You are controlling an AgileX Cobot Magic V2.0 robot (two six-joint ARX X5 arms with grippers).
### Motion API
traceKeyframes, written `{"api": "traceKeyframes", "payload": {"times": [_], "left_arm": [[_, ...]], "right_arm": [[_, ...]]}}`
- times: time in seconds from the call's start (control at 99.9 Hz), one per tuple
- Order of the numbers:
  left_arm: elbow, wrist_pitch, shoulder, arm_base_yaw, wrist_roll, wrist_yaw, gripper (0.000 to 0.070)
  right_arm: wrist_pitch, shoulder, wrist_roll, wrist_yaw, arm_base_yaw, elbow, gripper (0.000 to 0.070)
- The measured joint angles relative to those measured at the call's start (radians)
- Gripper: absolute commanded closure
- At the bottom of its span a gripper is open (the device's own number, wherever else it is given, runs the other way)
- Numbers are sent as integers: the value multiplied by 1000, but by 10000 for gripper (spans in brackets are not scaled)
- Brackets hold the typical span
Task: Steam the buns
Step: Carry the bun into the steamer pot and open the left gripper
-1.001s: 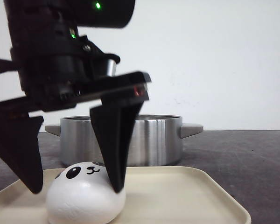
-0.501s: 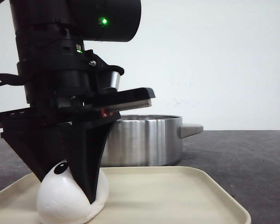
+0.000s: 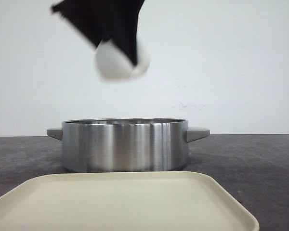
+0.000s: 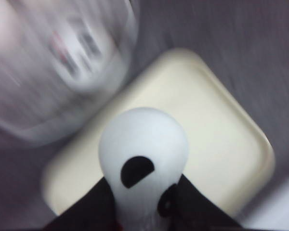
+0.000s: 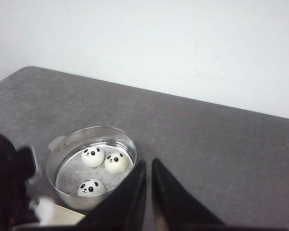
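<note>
My left gripper is shut on a white panda bun and holds it high in the air, in front of the steel pot. In the left wrist view the squeezed bun bulges out between the black fingers, over the cream tray. Three more buns lie inside the pot. My right gripper hovers beside the pot with its fingers nearly together and nothing between them.
The cream tray lies bare in front of the pot on the dark grey table. The pot has side handles. A white wall stands behind. My left arm shows blurred next to the pot.
The left gripper closed on the bun on the tray, then lifted it fast, up and toward the pot. The tray now holds nothing.
</note>
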Motion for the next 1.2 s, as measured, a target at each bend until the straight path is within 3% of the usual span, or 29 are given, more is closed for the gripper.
{"api": "traceKeyframes", "payload": {"times": [0.17, 0.48, 0.801, 1.201], "left_arm": [[60, 96, 31, 119, 181, -4, 700], [62, 91, 244, 317, 423, -4, 700], [62, 201, 361, 351, 468, 73, 700], [62, 194, 433, 350, 468, 134, 700]], "right_arm": [[0, 0, 1, 34, 0, 0, 689], [0, 0, 28, 41, 0, -27, 689], [0, 0, 100, 40, 0, -160, 689], [0, -1, 166, 40, 0, -205, 689]]}}
